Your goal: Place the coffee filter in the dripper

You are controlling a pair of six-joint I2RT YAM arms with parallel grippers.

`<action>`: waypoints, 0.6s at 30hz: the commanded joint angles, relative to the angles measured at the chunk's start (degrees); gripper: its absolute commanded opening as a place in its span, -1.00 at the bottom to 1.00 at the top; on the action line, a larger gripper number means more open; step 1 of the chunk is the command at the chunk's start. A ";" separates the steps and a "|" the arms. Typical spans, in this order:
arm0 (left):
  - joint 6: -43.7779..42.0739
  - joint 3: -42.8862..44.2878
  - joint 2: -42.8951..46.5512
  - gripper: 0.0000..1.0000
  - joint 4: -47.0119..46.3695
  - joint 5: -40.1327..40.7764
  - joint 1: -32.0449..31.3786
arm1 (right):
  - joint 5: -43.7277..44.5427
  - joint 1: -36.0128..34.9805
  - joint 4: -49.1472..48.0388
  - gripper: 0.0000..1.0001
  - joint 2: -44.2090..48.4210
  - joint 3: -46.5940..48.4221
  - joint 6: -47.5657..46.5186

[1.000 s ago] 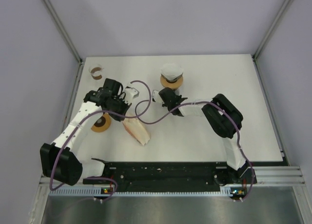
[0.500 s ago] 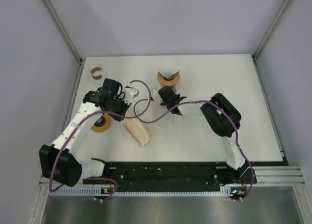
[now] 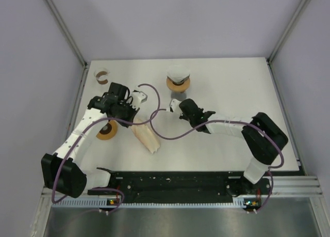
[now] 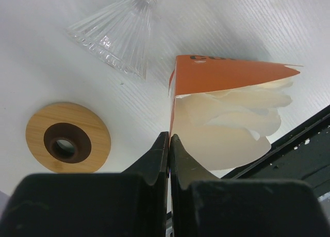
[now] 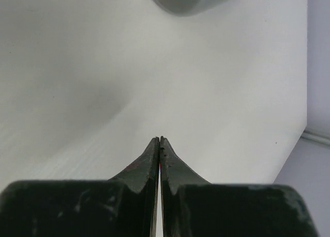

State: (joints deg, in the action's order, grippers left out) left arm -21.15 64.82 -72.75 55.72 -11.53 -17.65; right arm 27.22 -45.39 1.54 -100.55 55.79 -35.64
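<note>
beside the filter box (image 4: 227,75) lies a glass dripper (image 4: 119,37).

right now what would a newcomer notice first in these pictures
An orange box lies left of centre, white coffee filters fanning from its open mouth, right at the left tool's shut tips. Nearby sit a ribbed glass dripper and a wooden ring.

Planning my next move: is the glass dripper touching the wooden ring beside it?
Apart. The left wrist view shows a strip of bare white table between the glass dripper and the wooden ring.
</note>
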 commanded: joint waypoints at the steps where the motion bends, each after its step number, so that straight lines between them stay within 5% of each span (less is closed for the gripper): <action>1: -0.12 3.38 0.77 -1.00 -3.25 -1.65 -0.89 | -1.64 -0.32 1.88 -1.00 9.48 -2.70 7.50; 5: 0.67 3.91 -0.20 -1.00 -5.18 -1.92 -2.21 | -5.32 -0.49 5.92 -1.00 14.67 -2.44 11.98; 7: 0.93 4.26 -0.99 -1.00 -6.24 -1.92 -3.53 | -9.53 -0.49 8.38 -0.74 17.92 -0.69 15.75; 11: 1.28 5.75 -3.27 -1.00 -7.65 -0.52 -6.86 | -26.57 -0.76 5.51 0.08 24.78 0.81 27.78; 15: 2.51 7.42 -4.94 -1.00 -7.82 -1.91 -8.01 | -38.63 -1.46 -8.80 0.34 27.87 -2.26 42.20; 18: 3.48 8.13 -5.21 -1.00 -7.65 -4.02 -8.10 | -36.73 -4.17 -14.45 0.34 26.29 -1.74 46.96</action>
State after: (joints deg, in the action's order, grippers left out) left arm -20.32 70.08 -77.69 49.54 -13.28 -25.89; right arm -1.74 -46.41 0.73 -74.70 53.28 -2.33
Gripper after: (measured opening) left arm 0.043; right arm 0.669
